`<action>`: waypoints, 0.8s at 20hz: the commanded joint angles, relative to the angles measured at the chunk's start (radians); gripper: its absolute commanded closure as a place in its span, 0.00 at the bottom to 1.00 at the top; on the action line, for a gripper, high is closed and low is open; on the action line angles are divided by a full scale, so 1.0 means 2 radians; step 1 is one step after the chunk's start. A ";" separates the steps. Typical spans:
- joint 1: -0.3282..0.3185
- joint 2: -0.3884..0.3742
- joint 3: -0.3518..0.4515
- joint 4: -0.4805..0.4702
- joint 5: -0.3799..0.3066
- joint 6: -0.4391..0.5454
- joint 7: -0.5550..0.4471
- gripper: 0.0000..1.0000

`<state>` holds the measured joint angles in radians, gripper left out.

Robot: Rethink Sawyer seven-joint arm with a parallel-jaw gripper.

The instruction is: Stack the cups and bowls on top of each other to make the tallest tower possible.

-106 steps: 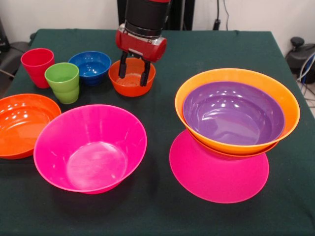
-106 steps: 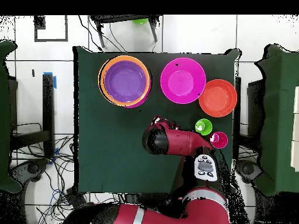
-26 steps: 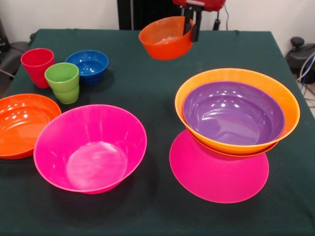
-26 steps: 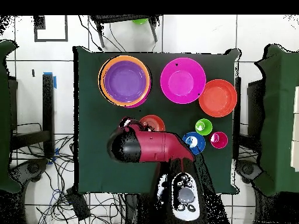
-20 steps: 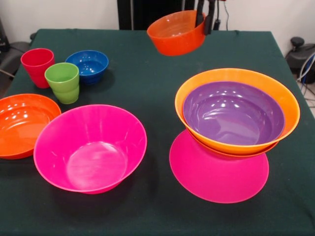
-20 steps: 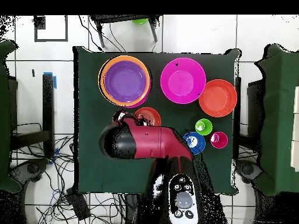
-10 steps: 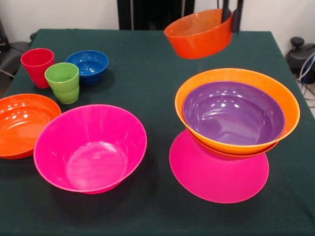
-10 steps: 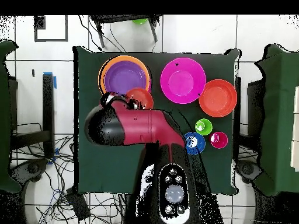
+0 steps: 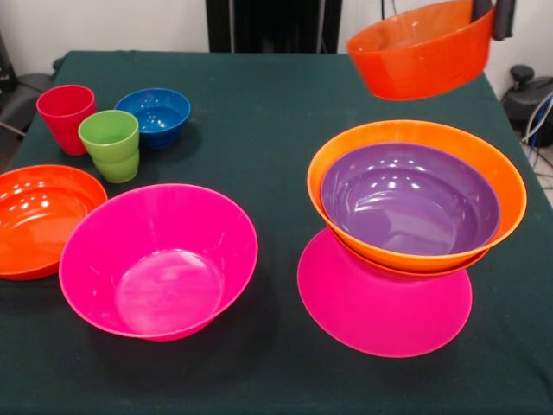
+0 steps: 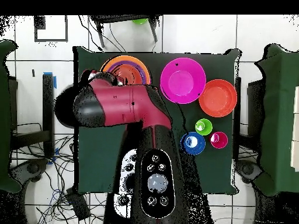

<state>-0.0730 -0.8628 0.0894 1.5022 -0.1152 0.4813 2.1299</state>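
Green table (image 9: pixel 276 95): two cups (image 9: pixel 108 143), seven bowls (image 9: pixel 160 259); gripper (image 9: pixel 491 15) holds eighth (image 9: pixel 423 52) aloft.

Held bowl (image 9: pixel 423 54) hangs above the tower (image 9: pixel 415 225).

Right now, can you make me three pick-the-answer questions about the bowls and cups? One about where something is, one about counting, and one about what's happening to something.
1. Where is the glossy purple plastic bowl?
A. Inside the large orange plastic bowl
B. Beside the cups
C. Inside the upright hot pink bowl

2. How many small plastic cups stand on the dark green tablecloth?
A. One
B. Two
C. Four

3. What is the small red-orange plastic bowl doing?
A. Lying upside down
B. Sitting in the small blue bowl
C. Hanging in the air, held at its rim by the end effector

Answers: 1 A, the purple bowl nests in the orange one. 2 B, a red cup and a lime green cup. 3 C, it touches nothing below.
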 commanded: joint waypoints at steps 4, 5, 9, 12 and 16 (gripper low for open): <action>0.022 0.064 0.030 -0.089 -0.018 0.071 -0.006 1.00; 0.023 0.073 0.028 -0.095 -0.019 0.069 -0.004 1.00; 0.028 0.097 0.014 -0.107 -0.027 0.054 0.004 1.00; 0.032 0.111 0.007 -0.113 -0.028 0.046 0.012 1.00; 0.040 0.126 -0.004 -0.112 -0.028 0.030 0.026 1.00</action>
<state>-0.0196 -0.7160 0.0746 1.2930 -0.1190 0.5080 2.1299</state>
